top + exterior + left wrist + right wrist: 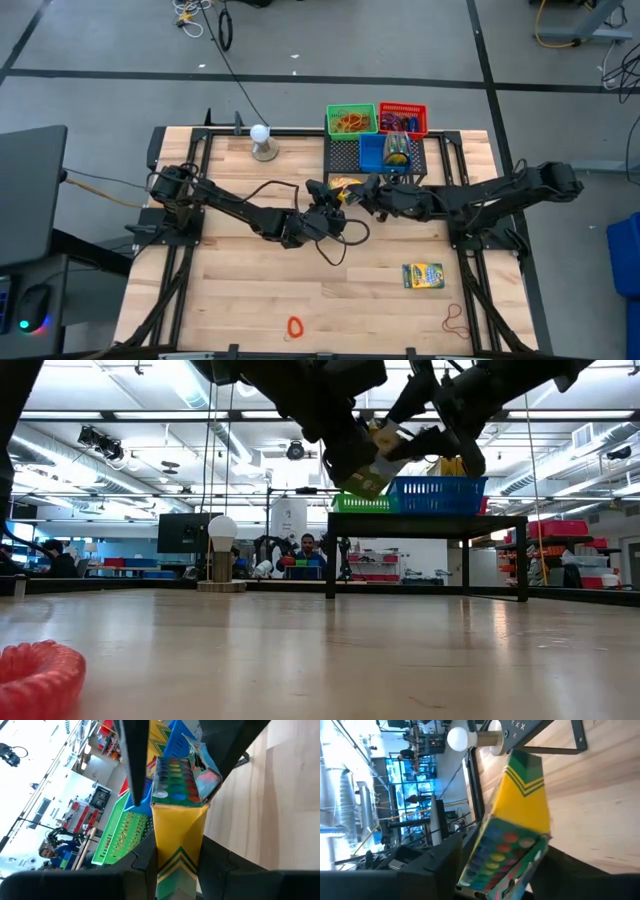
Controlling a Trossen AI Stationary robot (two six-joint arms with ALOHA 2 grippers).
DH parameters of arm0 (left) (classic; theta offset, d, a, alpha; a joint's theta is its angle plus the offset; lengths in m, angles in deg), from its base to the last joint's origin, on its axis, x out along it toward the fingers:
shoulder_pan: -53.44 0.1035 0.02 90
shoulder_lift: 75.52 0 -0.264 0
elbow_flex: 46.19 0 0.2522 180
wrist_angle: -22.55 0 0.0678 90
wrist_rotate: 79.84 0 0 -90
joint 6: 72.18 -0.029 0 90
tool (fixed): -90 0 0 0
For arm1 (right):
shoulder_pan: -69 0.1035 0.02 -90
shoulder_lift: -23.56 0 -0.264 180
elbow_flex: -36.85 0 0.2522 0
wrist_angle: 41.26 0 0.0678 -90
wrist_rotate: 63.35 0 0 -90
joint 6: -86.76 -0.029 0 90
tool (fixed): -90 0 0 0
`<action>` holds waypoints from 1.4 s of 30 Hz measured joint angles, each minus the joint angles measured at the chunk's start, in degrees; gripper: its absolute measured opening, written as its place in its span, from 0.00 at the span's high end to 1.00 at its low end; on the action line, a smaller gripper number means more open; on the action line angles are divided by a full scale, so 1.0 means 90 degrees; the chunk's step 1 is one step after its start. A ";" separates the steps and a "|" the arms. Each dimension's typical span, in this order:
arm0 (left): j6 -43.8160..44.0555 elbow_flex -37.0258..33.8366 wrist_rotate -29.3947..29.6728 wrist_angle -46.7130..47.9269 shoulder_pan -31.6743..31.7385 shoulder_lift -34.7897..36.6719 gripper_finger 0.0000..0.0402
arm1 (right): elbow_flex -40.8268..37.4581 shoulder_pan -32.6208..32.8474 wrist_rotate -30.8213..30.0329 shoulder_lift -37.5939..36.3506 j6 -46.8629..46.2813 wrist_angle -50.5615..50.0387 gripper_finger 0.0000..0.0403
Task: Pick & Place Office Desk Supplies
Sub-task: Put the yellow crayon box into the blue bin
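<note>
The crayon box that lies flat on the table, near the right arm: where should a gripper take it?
Best grip the crayon box across its long edges, straight down from above: it lies flat on the table, so its faces cannot be pinched.

The table [250, 290] carried a rack [385, 160] at its far edge, right of centre. Three baskets sat on the rack: one [351, 120] at the back left, one [403, 118] at the back right, and a third [384, 152] in front of them. A ball on a stand [262, 141] stood left of the rack.

Both arms met just before the rack, the left gripper [335, 203] and right gripper [362, 194] on either side of a crayon box [345, 187] held above the table.

A second crayon box [422, 275] lay toward the near right. A loop [295, 326] lay at the near edge, about centre; rubber bands [456, 320] lay near the right corner.
</note>
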 joint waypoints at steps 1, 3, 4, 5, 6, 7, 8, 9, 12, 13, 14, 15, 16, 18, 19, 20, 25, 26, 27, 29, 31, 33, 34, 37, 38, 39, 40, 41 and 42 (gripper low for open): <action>0.0000 0.0000 0.0002 0.0005 0.0002 0.0000 0.73 | 0.0000 -0.0003 0.0022 0.0000 0.0000 0.0006 0.50; 0.0002 0.0002 -0.0015 -0.0003 0.0000 0.0006 0.73 | 0.0000 -0.0001 0.0008 0.0003 0.0001 0.0019 0.56; 0.0011 0.0002 -0.0059 0.0001 0.0000 0.0007 0.72 | 0.0000 0.0000 0.0005 0.0003 0.0016 0.0002 0.59; 0.0032 0.0002 -0.0096 0.0012 0.0000 0.0007 0.72 | -0.0004 0.0000 -0.0003 0.0003 0.0050 -0.0012 0.62; 0.0057 0.0002 -0.0122 0.0023 -0.0007 0.0007 0.71 | -0.0007 0.0000 -0.0011 0.0005 0.0066 -0.0013 0.64; 0.0066 0.0002 -0.0137 0.0029 -0.0017 0.0007 0.70 | -0.0007 0.0000 -0.0022 0.0005 0.0071 -0.0009 0.66; 0.0073 0.0002 -0.0146 0.0029 -0.0027 0.0007 0.69 | -0.0007 0.0000 -0.0021 0.0005 0.0089 -0.0005 0.68; 0.0088 0.0002 -0.0159 0.0034 -0.0048 0.0007 0.68 | -0.0007 0.0002 -0.0019 0.0005 0.0150 -0.0008 0.70; 0.0190 0.0000 -0.0227 0.0034 -0.0105 0.0010 0.62 | -0.0007 0.0005 0.0002 -0.0005 0.0418 -0.0010 0.72; 0.0284 0.0000 -0.0273 0.0045 -0.0113 0.0035 0.60 | -0.0007 0.0002 0.0005 -0.0011 0.0513 -0.0010 0.71; 0.0404 0.0000 -0.0381 0.0090 -0.0125 0.0070 0.58 | -0.0007 0.0002 0.0005 -0.0012 0.0598 -0.0009 0.71; 0.0552 0.0000 -0.0520 0.0156 -0.0145 0.0133 0.56 | -0.0007 0.0002 0.0006 -0.0014 0.0674 -0.0014 0.71; 0.0695 0.0000 -0.0691 0.0285 -0.0154 0.0211 0.54 | -0.0007 0.0002 0.0024 -0.0035 0.0771 -0.0033 0.71; 0.1094 0.0002 -0.1111 0.0516 -0.0163 0.0368 0.51 | -0.0007 0.0002 0.0032 -0.0060 0.0971 -0.0052 0.71; 0.1311 0.0002 -0.1354 0.0711 -0.0163 0.0476 0.49 | -0.0007 0.0002 0.0048 -0.0066 0.1113 -0.0062 0.71; 0.1558 0.0002 -0.1611 0.0893 -0.0160 0.0577 0.49 | -0.0007 0.0001 0.0051 -0.0089 0.1258 -0.0093 0.72; 0.3131 0.0000 -0.2802 0.2080 -0.0024 0.1252 0.48 | -0.0005 -0.0005 0.0300 -0.0358 0.1973 -0.0298 0.72; 0.3488 0.0000 -0.2999 0.2290 0.0021 0.1381 0.49 | -0.0003 -0.0006 0.0391 -0.0425 0.2135 -0.0365 0.73; 0.3807 -0.0001 -0.3174 0.2540 0.0061 0.1533 0.50 | 0.0000 -0.0009 0.0508 -0.0494 0.2309 -0.0429 0.73; 0.4417 -0.0005 -0.3445 0.2926 0.0137 0.1786 0.52 | 0.0000 -0.0008 0.0775 -0.0647 0.2659 -0.0595 0.73; 0.5029 -0.0030 -0.3521 0.3229 0.0190 0.2001 0.55 | 0.0000 -0.0006 0.1100 -0.0848 0.2914 -0.0776 0.73; 0.5616 -0.0175 -0.3519 0.3254 0.0251 0.2167 0.59 | 0.0002 -0.0005 0.1411 -0.1059 0.3154 -0.0964 0.73; 0.5896 -0.0258 -0.3508 0.3253 0.0281 0.2222 0.62 | 0.0002 -0.0003 0.1523 -0.1181 0.3288 -0.1113 0.73; 0.6361 -0.0571 -0.3401 0.3060 0.0352 0.2350 0.71 | 0.0171 -0.0003 0.1660 -0.1508 0.3461 -0.1788 0.73; 0.6386 -0.0710 -0.3383 0.2824 0.0361 0.2369 0.75 | 0.0325 -0.0003 0.1663 -0.1555 0.3462 -0.2140 0.73; 0.6390 -0.0864 -0.3391 0.2528 0.0392 0.2389 0.79 | 0.0525 -0.0003 0.1672 -0.1561 0.3483 -0.2531 0.73; 0.6378 -0.1045 -0.3413 0.2168 0.0399 0.2409 0.82 | 0.0810 -0.0003 0.1667 -0.1545 0.3534 -0.2999 0.73; 0.6321 -0.1247 -0.3460 0.1695 0.0401 0.2420 0.86 | 0.1125 -0.0003 0.1652 -0.1505 0.3608 -0.3454 0.73; 0.6210 -0.1474 -0.3554 0.1104 0.0411 0.2429 0.90 | 0.1471 -0.0003 0.1590 -0.1439 0.3656 -0.3877 0.73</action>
